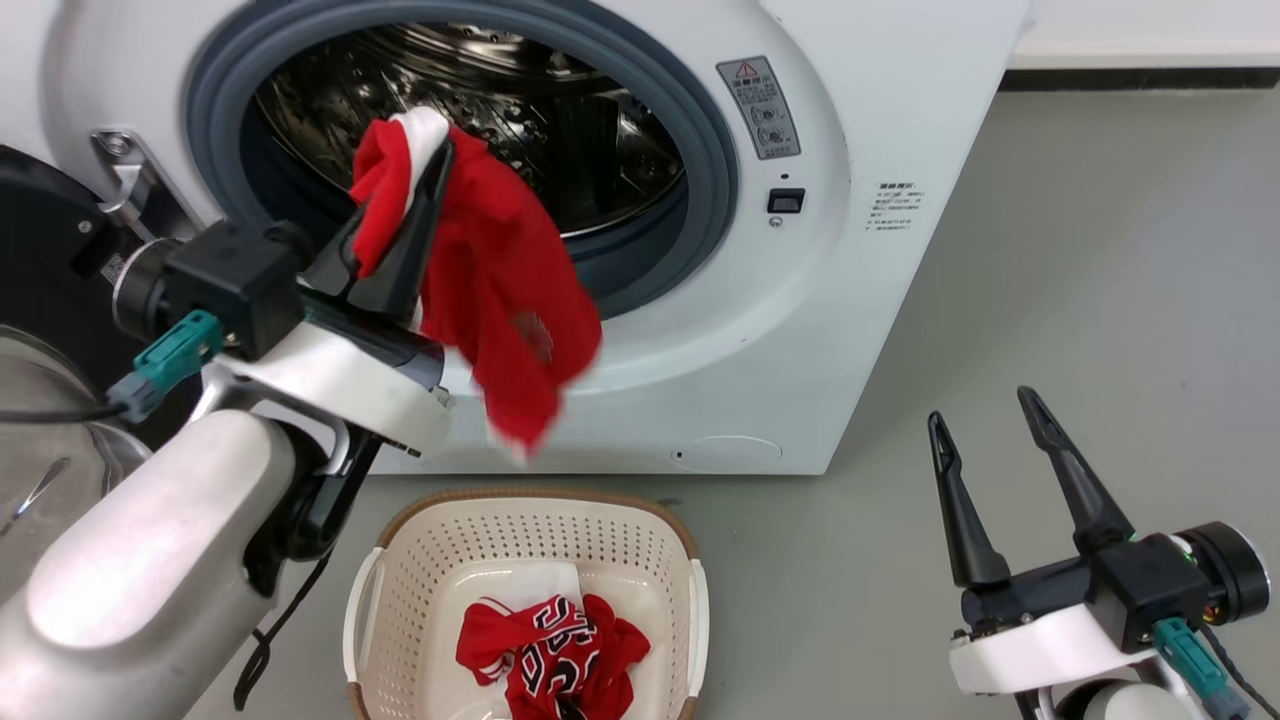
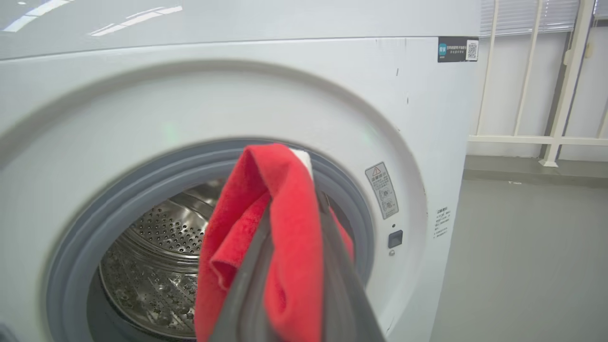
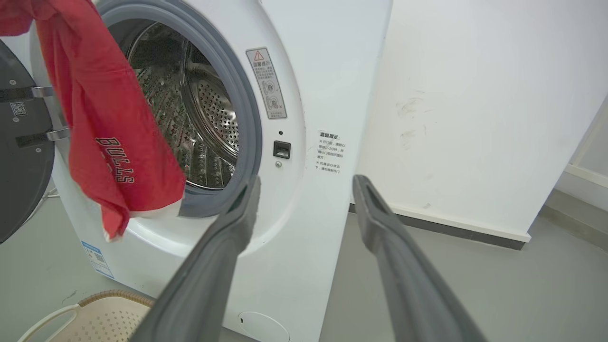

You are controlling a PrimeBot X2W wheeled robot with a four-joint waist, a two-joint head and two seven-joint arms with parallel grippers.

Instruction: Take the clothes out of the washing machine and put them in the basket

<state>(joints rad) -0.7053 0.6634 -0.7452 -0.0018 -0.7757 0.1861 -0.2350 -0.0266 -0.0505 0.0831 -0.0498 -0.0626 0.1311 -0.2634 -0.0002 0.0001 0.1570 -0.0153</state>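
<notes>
My left gripper (image 1: 420, 160) is shut on a red garment (image 1: 500, 290) with white trim, which hangs in front of the washing machine's (image 1: 860, 300) open drum (image 1: 480, 110). In the left wrist view the cloth (image 2: 289, 228) is draped over and pinched between the fingers of the left gripper (image 2: 297, 204). The right wrist view shows small lettering on the garment (image 3: 109, 133). Directly below stands the basket (image 1: 640, 510), holding a red jersey (image 1: 550, 650) with black-and-white lettering. My right gripper (image 1: 980, 408) stands open and empty at the lower right, seen also in the right wrist view (image 3: 308, 183).
The machine's black-rimmed door (image 1: 40, 230) is swung open at the left, behind my left arm. Grey floor (image 1: 1100, 250) stretches to the right of the machine. A white wall (image 3: 475, 118) rises behind it.
</notes>
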